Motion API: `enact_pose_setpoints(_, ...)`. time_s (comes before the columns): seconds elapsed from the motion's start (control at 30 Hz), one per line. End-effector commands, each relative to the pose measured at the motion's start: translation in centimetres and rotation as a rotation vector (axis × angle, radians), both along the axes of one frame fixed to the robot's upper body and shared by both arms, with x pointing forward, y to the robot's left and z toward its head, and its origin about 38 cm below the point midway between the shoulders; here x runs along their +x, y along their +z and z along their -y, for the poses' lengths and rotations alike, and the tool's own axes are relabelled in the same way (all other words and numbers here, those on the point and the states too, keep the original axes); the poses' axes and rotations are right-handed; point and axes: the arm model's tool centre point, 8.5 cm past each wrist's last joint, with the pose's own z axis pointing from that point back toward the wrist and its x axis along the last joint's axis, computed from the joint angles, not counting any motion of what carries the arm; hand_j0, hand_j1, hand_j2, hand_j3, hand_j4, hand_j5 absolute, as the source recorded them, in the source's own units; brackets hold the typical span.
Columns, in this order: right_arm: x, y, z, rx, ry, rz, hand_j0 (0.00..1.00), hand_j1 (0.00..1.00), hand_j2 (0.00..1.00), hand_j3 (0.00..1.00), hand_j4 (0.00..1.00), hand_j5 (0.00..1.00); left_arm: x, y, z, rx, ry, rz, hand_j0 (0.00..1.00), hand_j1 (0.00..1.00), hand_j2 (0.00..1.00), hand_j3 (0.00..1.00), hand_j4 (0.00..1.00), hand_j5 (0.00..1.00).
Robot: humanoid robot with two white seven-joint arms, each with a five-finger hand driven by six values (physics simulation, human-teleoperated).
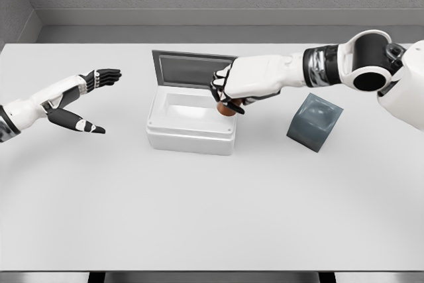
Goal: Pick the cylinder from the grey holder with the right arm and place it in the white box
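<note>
Over the white box (191,130), right hand (233,91) seemingly grips the cylinder (227,109).

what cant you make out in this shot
- Cylinder, head view: only a brown end shows below the right hand; the fingers cover the rest, so its length is unknown.
- Box floor: the near wall hides part of it.
- Holder: its socket is too dim to see.
- Left hand: the arm is cut off by the left edge.
</note>
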Motion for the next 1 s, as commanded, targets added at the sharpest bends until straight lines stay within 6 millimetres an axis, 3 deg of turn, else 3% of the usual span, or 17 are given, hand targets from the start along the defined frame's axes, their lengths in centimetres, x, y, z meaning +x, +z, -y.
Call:
enact_pose_setpoints(0.0, -0.1, -0.3, -0.5, 0.002, 0.007, -0.011, 0.16, 0.16, 0.16, 0.16, 0.16, 0.16, 0.0, 0.0, 0.1, -0.007, 0.0, -0.002, 1.0, 1.0, 1.0, 1.0, 1.0, 1.0)
enact_pose_setpoints(0.37, 0.5, -0.3, -0.2, -0.011, -0.013, 0.002, 0.18, 0.18, 0.18, 0.18, 0.18, 0.18, 0.0, 0.0, 0.1, -0.007, -0.002, -0.002, 1.0, 1.0, 1.0, 1.0, 1.0, 1.0)
enact_pose_setpoints(0.4, 0.4, -0.2, -0.5, -0.01, -0.005, 0.003, 0.28, 0.28, 0.28, 0.28, 0.28, 0.28, -0.1, -0.1, 0.1, -0.007, -0.002, -0.003, 1.0, 1.0, 1.0, 1.0, 1.0, 1.0)
enact_pose_setpoints(0.43, 0.3, -0.3, -0.5, -0.01, -0.003, 0.003, 0.6, 0.6, 0.6, 0.6, 0.6, 0.6, -0.1, -0.1, 0.1, -0.005, -0.008, -0.005, 1.0, 1.0, 1.0, 1.0, 1.0, 1.0)
enact_pose_setpoints(0.47, 0.3, -0.1, -0.6, -0.008, 0.0, 0.007, 1.0, 1.0, 1.0, 1.0, 1.0, 1.0, -0.1, 0.0, 0.2, -0.003, -0.013, -0.006, 1.0, 1.0, 1.0, 1.0, 1.0, 1.0)
enact_pose_setpoints(0.7, -0.5, 1.7, -1.5, 0.007, 0.044, 0.05, 1.0, 1.0, 1.0, 1.0, 1.0, 1.0, -0.1, -0.1, 0.2, -0.003, -0.015, -0.007, 1.0, 1.0, 1.0, 1.0, 1.0, 1.0)
enact_pose_setpoints(0.8, -1.4, 7.2, -1.3, 0.111, 0.069, 0.171, 1.0, 1.0, 1.0, 1.0, 1.0, 1.0, -0.2, -0.2, 0.3, -0.003, -0.02, -0.01, 1.0, 1.0, 1.0, 1.0, 1.0, 1.0)
enact_pose_setpoints(0.9, -2.3, 11.4, -0.6, 0.191, 0.085, 0.271, 1.0, 1.0, 1.0, 1.0, 1.0, 1.0, -0.1, -0.1, 0.2, -0.002, -0.018, -0.009, 1.0, 1.0, 1.0, 1.0, 1.0, 1.0)
enact_pose_setpoints(0.93, -2.3, 12.6, 0.6, 0.212, 0.065, 0.299, 1.0, 1.0, 1.0, 1.0, 1.0, 1.0, -0.2, -0.2, 0.2, -0.002, -0.018, -0.01, 1.0, 1.0, 1.0, 1.0, 1.0, 1.0)
enact_pose_setpoints(0.97, -2.2, 12.4, 1.2, 0.204, 0.051, 0.295, 1.0, 1.0, 1.0, 1.0, 1.0, 1.0, -0.2, -0.2, 0.2, -0.002, -0.018, -0.01, 1.0, 1.0, 1.0, 1.0, 1.0, 1.0)
